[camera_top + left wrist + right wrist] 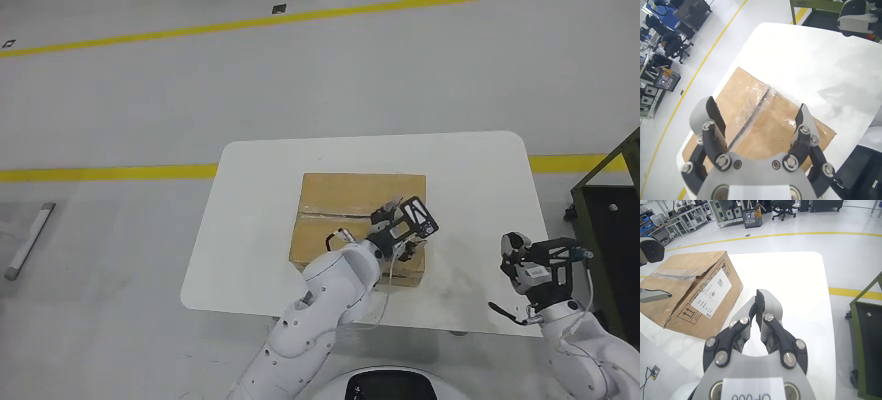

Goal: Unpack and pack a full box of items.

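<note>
A brown cardboard box [350,215] with its flaps down and clear tape along the seam [761,100] sits on the white table [480,170]. In the right wrist view the box [683,275] shows a white label on its side. My left gripper [757,106] hangs open just above the box's near right corner [405,225], nothing between its fingers. My right gripper [758,300] is shut and empty, above the table's near right corner [540,265], well apart from the box.
A green metal cart [605,210] stands off the table's right edge [865,321]. Bare tabletop lies right of the box and behind it. Yellow floor lines [100,172] run past the table.
</note>
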{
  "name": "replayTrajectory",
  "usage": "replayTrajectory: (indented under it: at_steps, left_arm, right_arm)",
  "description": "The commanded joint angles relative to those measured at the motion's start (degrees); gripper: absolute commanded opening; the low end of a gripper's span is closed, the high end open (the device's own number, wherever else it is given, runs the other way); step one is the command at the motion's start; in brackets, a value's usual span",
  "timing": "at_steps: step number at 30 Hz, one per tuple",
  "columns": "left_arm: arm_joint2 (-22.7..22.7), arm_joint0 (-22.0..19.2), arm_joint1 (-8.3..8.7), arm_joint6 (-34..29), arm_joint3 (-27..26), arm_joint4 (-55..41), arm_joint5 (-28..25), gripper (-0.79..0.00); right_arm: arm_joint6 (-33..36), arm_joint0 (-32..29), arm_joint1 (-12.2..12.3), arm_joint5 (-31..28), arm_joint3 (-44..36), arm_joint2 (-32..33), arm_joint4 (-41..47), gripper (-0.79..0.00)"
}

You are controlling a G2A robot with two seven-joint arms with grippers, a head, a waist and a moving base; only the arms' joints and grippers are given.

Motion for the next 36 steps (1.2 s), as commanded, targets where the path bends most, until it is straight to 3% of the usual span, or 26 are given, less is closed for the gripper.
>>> replayTrajectory:
  at_steps: [1,12,22,31,36]
  left_arm:
    - [-0.17,-0.16,0.11,-0.20,0.20,1.76,0.00,-0.102]
    - [0.55,-1.82,0.16,1.21,3.20,6.70,-2.82,-0.148]
    - [1.83,-4.31,-0.30,2.82,6.95,11.62,-1.65,-0.391]
    - [1.63,-4.37,-0.34,4.81,7.53,14.09,-1.57,-0.465]
    - [1.14,-4.17,-0.32,5.30,7.91,14.53,-2.08,-0.600]
  right_arm:
    - [-0.01,-0.11,0.01,0.00,-0.11,0.07,0.05,-0.785]
    - [0.65,0.88,0.02,0.06,-0.23,-0.82,-0.10,-0.785]
    - [0.79,1.36,0.07,-0.13,-0.05,-0.88,0.12,-0.785]
    - [0.87,2.17,0.09,-0.10,0.69,-1.38,0.21,-0.785]
    - [1.20,2.88,0.09,-0.15,1.16,-1.89,0.14,-0.785]
